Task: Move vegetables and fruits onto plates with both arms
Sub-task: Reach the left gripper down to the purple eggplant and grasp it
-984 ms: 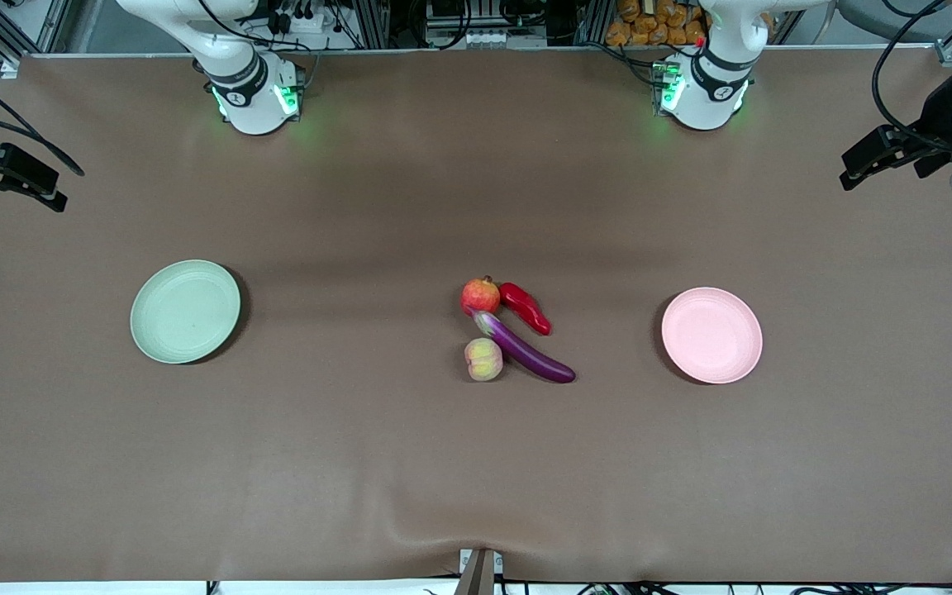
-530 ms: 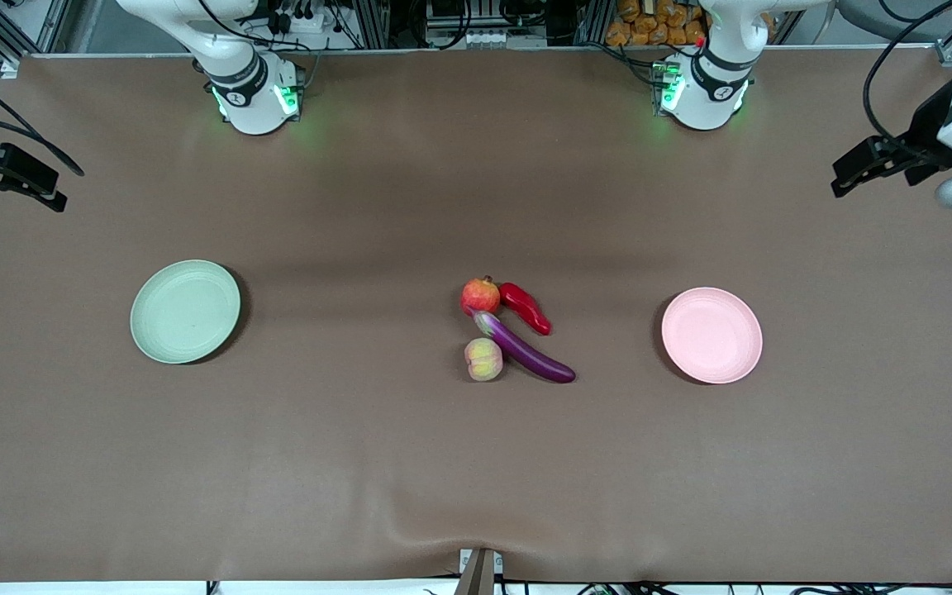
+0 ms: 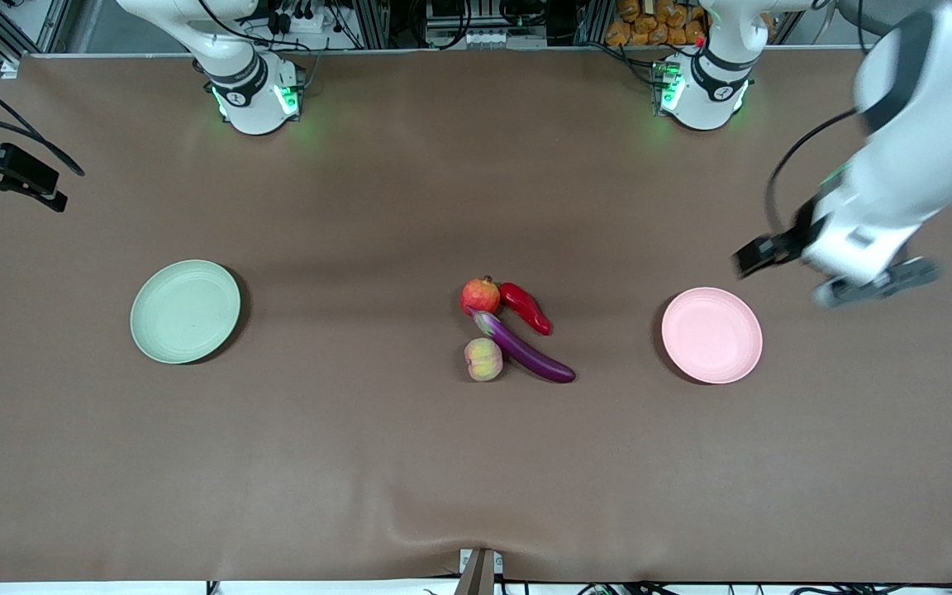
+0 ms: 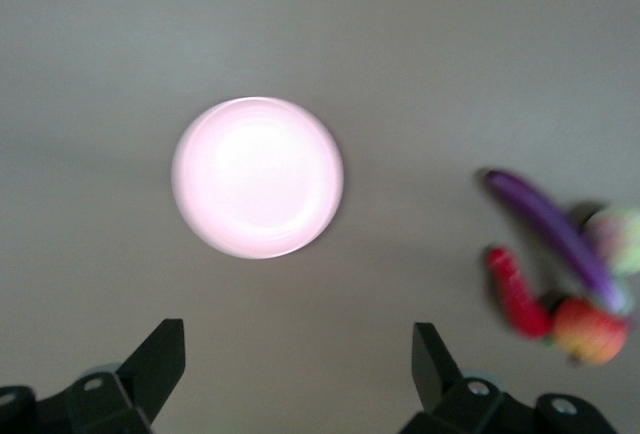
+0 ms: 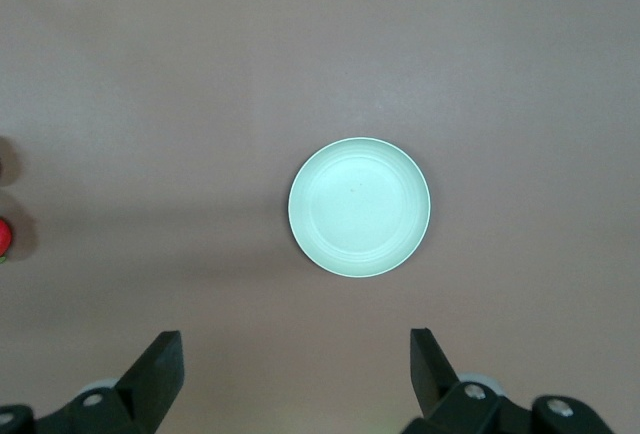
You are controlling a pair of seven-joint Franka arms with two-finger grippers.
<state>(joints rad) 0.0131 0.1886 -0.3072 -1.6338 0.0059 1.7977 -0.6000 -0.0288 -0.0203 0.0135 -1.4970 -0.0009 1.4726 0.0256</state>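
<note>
Front view, nine o'clock to three: black right gripper (image 3: 5, 178) open above the table edge; round pale green plate (image 3: 185, 311); central cluster of red pomegranate (image 3: 480, 296), yellow-pink peach (image 3: 483, 359), glossy purple eggplant (image 3: 523, 346), wrinkled red chili (image 3: 525, 307); round pale pink plate (image 3: 711, 335); black left gripper (image 3: 833, 273) open beside it

desk (image 3: 360, 463): plain matte brown all over, you see no pattern on it.
green plate (image 3: 185, 311): pale mint green, one flat tone.
pink plate (image 3: 711, 335): pale pink, one flat tone.
eggplant (image 3: 530, 354): glossy deep purple, paler at the stem end.
chili pepper (image 3: 525, 308): bright red.
peach (image 3: 483, 359): yellow with a pink blush.
pomegranate (image 3: 480, 296): red, shading orange.
left claw (image 3: 835, 277): black, on a white arm with dark grey joints.
right claw (image 5: 295, 379): black fingers.
arm bases (image 3: 254, 95): white, lit green at the sides.
</note>
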